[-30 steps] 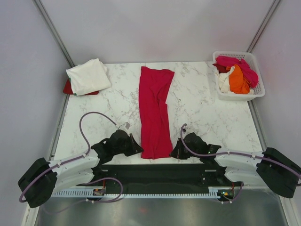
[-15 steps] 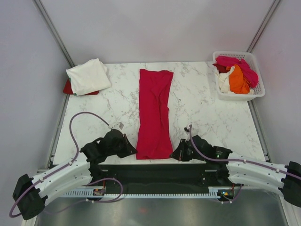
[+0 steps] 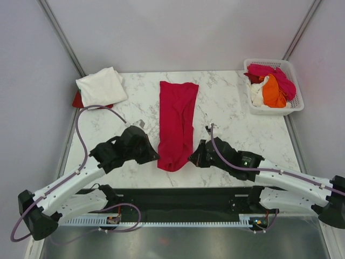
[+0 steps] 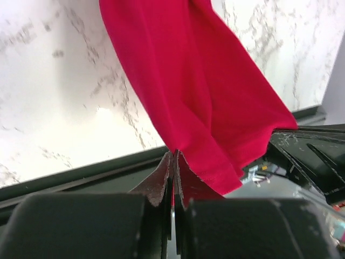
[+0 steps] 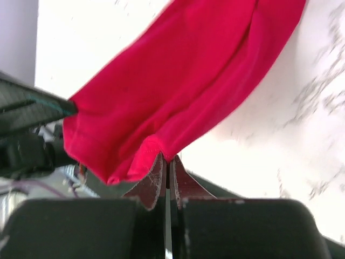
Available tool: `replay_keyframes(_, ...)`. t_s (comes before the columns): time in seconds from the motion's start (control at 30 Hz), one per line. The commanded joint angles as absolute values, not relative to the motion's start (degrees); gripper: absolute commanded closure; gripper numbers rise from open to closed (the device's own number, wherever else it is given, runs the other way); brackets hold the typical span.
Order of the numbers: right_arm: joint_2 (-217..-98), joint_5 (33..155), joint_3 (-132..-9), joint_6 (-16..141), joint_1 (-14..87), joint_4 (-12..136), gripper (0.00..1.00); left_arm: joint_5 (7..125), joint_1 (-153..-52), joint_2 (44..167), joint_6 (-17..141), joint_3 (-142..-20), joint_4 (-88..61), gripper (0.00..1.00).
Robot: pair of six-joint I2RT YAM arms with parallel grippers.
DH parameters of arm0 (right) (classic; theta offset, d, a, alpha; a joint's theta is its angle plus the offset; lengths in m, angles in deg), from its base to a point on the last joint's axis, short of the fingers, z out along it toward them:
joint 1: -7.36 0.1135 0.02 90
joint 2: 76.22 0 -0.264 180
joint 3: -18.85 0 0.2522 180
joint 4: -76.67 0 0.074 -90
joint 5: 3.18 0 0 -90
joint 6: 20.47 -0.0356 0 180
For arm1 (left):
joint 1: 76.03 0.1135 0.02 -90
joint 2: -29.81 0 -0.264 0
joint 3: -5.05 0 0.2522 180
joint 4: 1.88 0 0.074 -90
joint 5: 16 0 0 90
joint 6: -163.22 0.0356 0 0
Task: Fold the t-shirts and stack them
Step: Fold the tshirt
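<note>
**Red shirt (image 3: 176, 121): near end pinched, cross fold in hand**

The shirt is a long narrow strip down the middle of the table (image 3: 237, 129). Its far end lies flat and its near end is lifted off the marble. My left gripper (image 4: 173, 162) is clamped on the near-left hem corner and my right gripper (image 5: 166, 162) on the near-right one. The cloth sags a little between them.

I read this as the cross fold. To do it well, I should carry both corners up and away at matched height and pace, keeping the hem stretched. Then lay it square on the far edge and let go only once it is flat. Uneven travel would likely skew the fold or drag the strip.

The white shirt (image 3: 101, 86) sits folded back-left. The basket (image 3: 295, 106) back-right holds more.
</note>
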State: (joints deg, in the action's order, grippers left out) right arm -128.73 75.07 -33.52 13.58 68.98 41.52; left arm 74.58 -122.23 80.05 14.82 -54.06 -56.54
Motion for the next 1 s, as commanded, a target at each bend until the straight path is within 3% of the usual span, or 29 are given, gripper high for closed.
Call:
replay_keyframes(0.0,-135.9,71.7,-41.0,20.9,64.8,38.6,1.0,76.2,-119.1,86.5,22.3,-59.9,-60.4,0.98)
replay_keyframes(0.27,-150.6,75.7,-51.2,29.4,51.7,38.9,1.0,67.2,-104.7,106.5,36.6,-74.2,-59.0,0.98)
replay_keyframes(0.8,-181.5,85.5,-69.4,38.3,38.2,43.8,0.98,56.5,-96.3,145.9,44.6,-100.7,-58.2,0.96)
replay_keyframes(0.87,-183.4,88.6,-72.4,39.5,36.3,43.8,0.86,55.6,-94.9,147.4,45.0,-104.1,-58.5,0.79)
replay_keyframes(0.9,-184.8,90.8,-75.3,40.8,35.8,43.5,0.64,54.9,-94.4,148.9,45.0,-105.3,-59.0,0.74)
replay_keyframes(0.93,-185.4,91.1,-76.8,41.1,35.4,42.9,0.49,54.6,-93.9,149.4,45.4,-106.5,-59.5,0.63)
replay_keyframes(0.97,-185.7,91.5,-78.1,41.7,34.7,42.3,0.37,54.8,-93.3,149.8,45.5,-108.6,-60.9,0.58)
